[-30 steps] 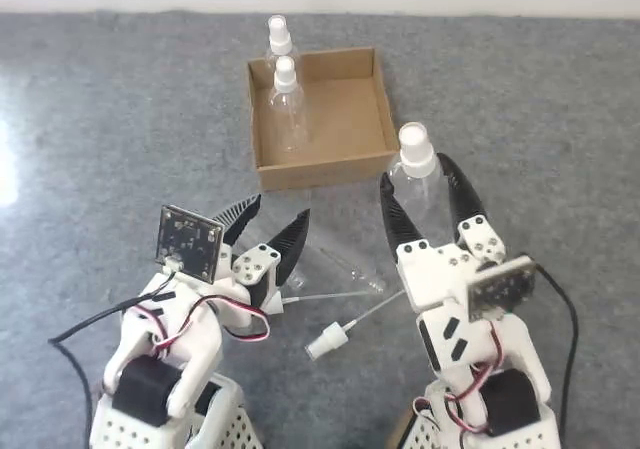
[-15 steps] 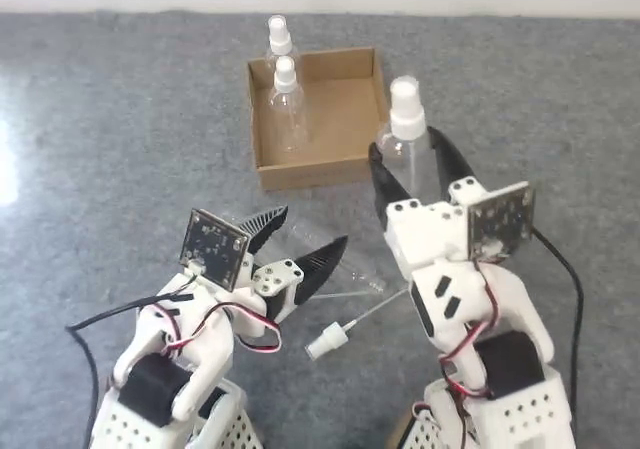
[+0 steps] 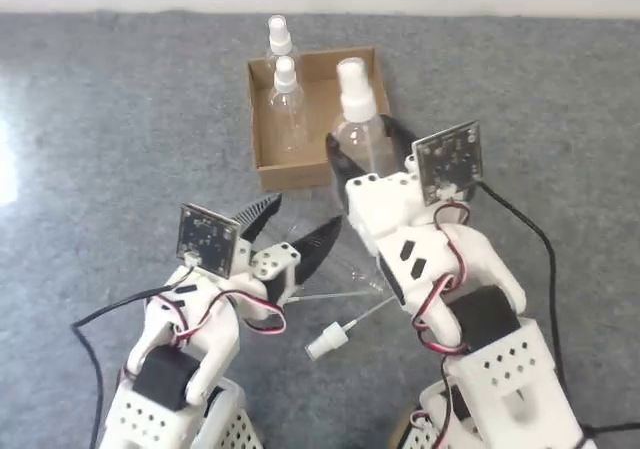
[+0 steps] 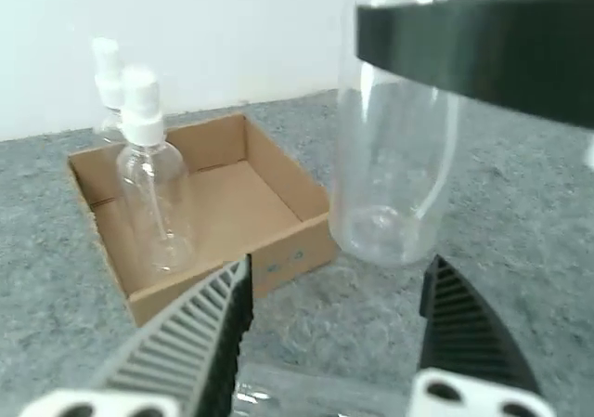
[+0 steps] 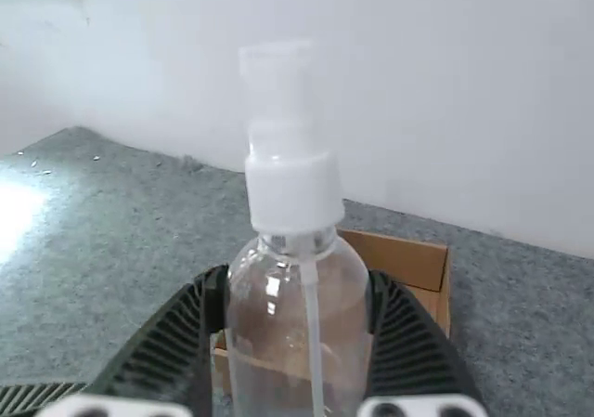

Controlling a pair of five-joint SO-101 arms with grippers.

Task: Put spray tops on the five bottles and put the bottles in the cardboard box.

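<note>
High view, looking down on a grey table point(image 3: 120, 119): the right gripper point(image 3: 365, 147) is clamped around a clear bottle point(image 3: 356, 119) with a white sprayer fitted. It holds the bottle upright and raised at the near corner of the cardboard box point(image 3: 300, 176), on the right arm's side. One capped bottle point(image 3: 287, 104) stands inside the box, and a second capped bottle point(image 3: 279, 37) stands just behind it. The left gripper point(image 3: 303, 219) hovers with jaws wide apart, holding nothing, near a loose spray top point(image 3: 328, 342) lying on the table.
</note>
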